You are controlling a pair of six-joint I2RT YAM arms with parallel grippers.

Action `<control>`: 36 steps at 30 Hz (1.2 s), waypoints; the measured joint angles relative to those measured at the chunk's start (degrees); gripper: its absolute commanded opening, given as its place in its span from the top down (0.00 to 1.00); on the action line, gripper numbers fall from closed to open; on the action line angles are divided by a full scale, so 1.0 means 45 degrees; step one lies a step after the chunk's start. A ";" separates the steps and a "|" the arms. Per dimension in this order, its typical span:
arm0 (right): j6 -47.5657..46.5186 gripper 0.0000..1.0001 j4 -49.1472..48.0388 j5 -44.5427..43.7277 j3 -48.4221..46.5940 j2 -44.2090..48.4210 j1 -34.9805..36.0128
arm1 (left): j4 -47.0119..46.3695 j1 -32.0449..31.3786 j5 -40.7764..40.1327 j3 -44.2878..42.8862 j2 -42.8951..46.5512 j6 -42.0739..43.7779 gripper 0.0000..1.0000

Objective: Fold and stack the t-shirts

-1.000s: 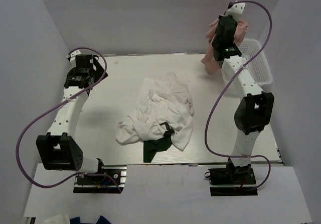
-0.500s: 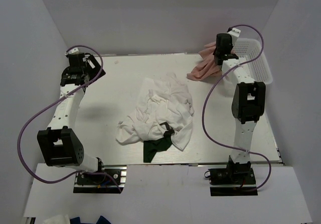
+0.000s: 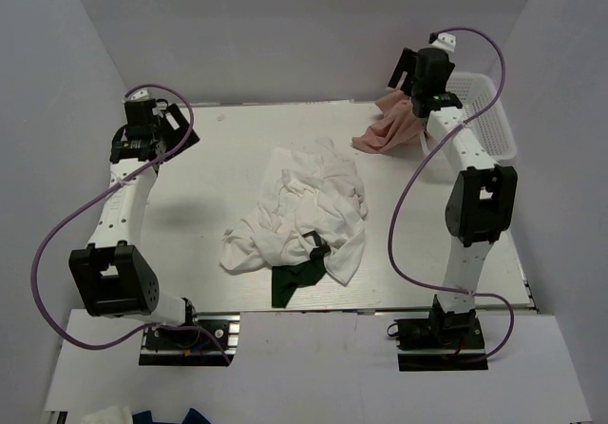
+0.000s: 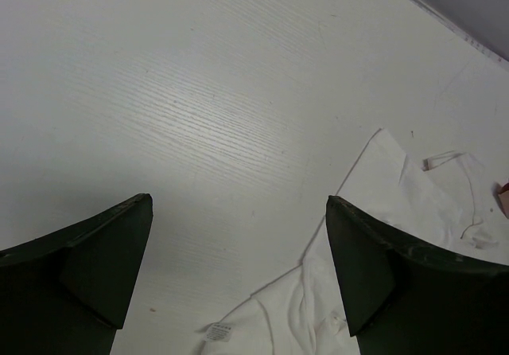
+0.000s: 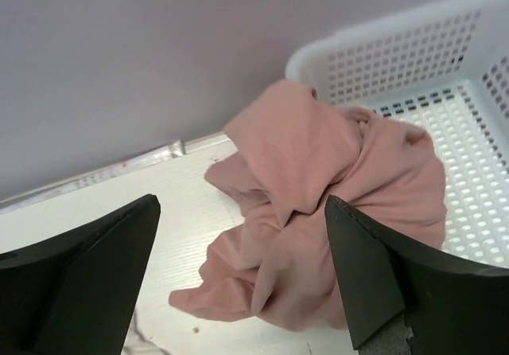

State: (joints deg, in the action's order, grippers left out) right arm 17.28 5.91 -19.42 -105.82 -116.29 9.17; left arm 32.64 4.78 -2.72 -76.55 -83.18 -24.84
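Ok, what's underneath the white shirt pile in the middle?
A dark green t-shirt pokes out from under the near edge of the white pile. How far it runs beneath, and whether anything else lies there, is covered.

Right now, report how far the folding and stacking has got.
Done: nothing folded or stacked. In hand: nothing gripped; the open right tool hovers over the crumpled pink t-shirt, draped partly over the rim of the basket; the left tool is open above the table. Left: everything, including the heaped white t-shirts and the dark green t-shirt beneath them.
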 measured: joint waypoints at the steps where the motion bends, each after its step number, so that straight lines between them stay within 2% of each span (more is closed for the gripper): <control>1: -0.0126 0.10 -0.0015 0.0126 0.0029 0.0257 0.0044 | 0.0102 0.0000 0.0039 0.0000 0.0063 0.0000 0.00; 9: -0.1384 0.10 0.0578 0.0767 0.0068 0.1996 0.0656 | 0.0753 0.0000 0.0593 -0.0053 0.1200 -0.0029 0.00; 15: -0.2671 0.10 0.1865 -0.0015 0.0010 0.2497 0.1321 | 0.1078 0.0000 0.1574 -0.0107 0.1812 -0.0311 0.00; 22: -0.3157 0.10 0.4653 -0.2458 -0.3172 0.0024 0.1059 | 0.1370 0.0000 0.2021 -0.0107 0.2322 -0.0641 0.00; 27: -0.2968 0.10 0.5547 -0.1904 -0.4245 -0.2011 0.0189 | 0.1433 0.0000 0.2103 -0.0107 0.2365 -0.0826 0.00; 29: -0.2759 0.32 0.5809 -0.1418 -0.4478 -0.2851 -0.0165 | 0.1433 0.0000 0.2103 -0.0107 0.2365 -0.0845 0.00; 30: -0.2555 0.66 0.5935 -0.1137 -0.4571 -0.3264 -0.0321 | 0.1433 0.0000 0.2093 -0.0107 0.2365 -0.0869 0.00; 31: -0.2526 0.90 0.6028 -0.0933 -0.4595 -0.3478 -0.0423 | 0.1433 0.0000 0.2093 -0.0107 0.2365 -0.0874 0.00; 32: -0.2370 1.00 0.6110 -0.0743 -0.4595 -0.3643 -0.0529 | 0.1443 0.0000 0.2089 -0.0107 0.2365 -0.0884 0.00; 36: -0.1943 1.00 0.5775 -0.0442 -0.4609 -0.3371 -0.0699 | 0.1467 0.0000 0.2064 -0.0107 0.2365 -0.0908 0.00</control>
State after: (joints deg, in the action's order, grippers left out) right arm 8.54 31.90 -21.41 -126.56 -131.46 6.02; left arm 39.24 4.78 6.57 -77.03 -72.53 -28.93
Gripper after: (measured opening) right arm 0.091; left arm 0.996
